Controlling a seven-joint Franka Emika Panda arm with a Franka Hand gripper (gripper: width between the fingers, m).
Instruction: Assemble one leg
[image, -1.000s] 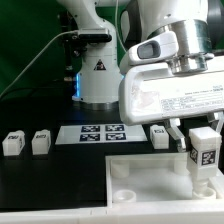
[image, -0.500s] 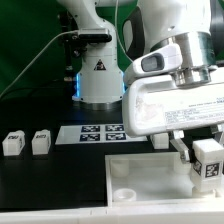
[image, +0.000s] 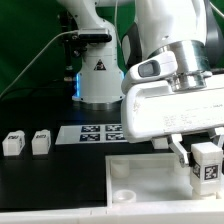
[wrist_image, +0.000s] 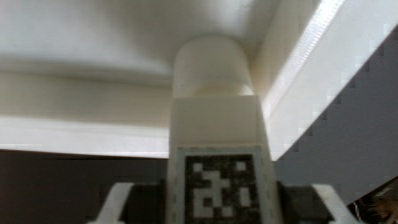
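Note:
My gripper (image: 205, 160) is shut on a white leg (image: 207, 164) with a black-and-white tag on its face. It holds the leg upright over the exterior view's right part of the large flat white panel (image: 150, 178). In the wrist view the leg (wrist_image: 221, 120) runs straight out from between my fingers (wrist_image: 128, 200), its end in the white panel's round corner socket. Two more legs (image: 13, 144) (image: 41, 143) lie on the black table at the exterior view's left. Another leg (image: 159, 139) lies behind my hand, partly hidden.
The marker board (image: 92, 133) lies flat on the table in front of the arm's base (image: 98, 75). A round corner socket (image: 123, 172) shows on the panel's near-left corner in the exterior view. A green backdrop is behind.
My hand has moved with the leg slightly lower, then shifted little in the last half second.

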